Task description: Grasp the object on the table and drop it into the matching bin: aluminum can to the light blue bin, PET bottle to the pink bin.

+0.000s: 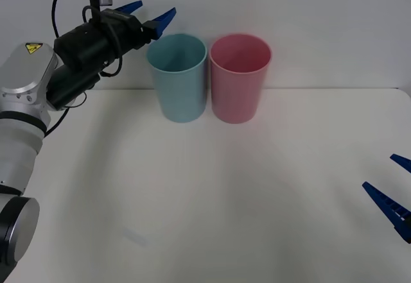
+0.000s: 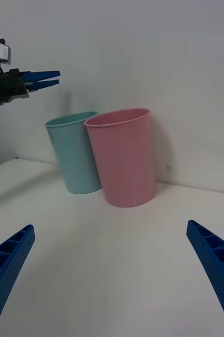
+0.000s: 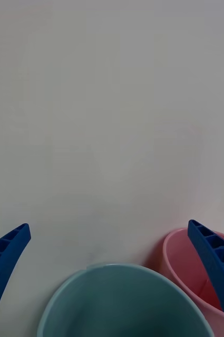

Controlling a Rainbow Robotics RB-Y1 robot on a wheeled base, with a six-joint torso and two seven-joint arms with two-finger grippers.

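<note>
The light blue bin (image 1: 176, 87) (image 2: 75, 158) and the pink bin (image 1: 239, 84) (image 2: 125, 163) stand upright and side by side at the back of the white table (image 1: 192, 199). My left gripper (image 1: 154, 10) (image 2: 56, 78) hangs open and empty, higher than the light blue bin's rim, just left of it. In the left wrist view the light blue bin's mouth (image 3: 122, 305) lies below that gripper (image 3: 107, 227), with the pink bin (image 3: 180, 263) beside it. The aluminum can is out of view. My right gripper (image 1: 379, 172) (image 2: 110, 226) hangs open above the table's right edge.
A plain white wall rises right behind the two bins. The left arm's black wrist and cables (image 1: 83, 45) reach over the table's back left corner. A faint smudge (image 1: 136, 237) marks the tabletop near the front left.
</note>
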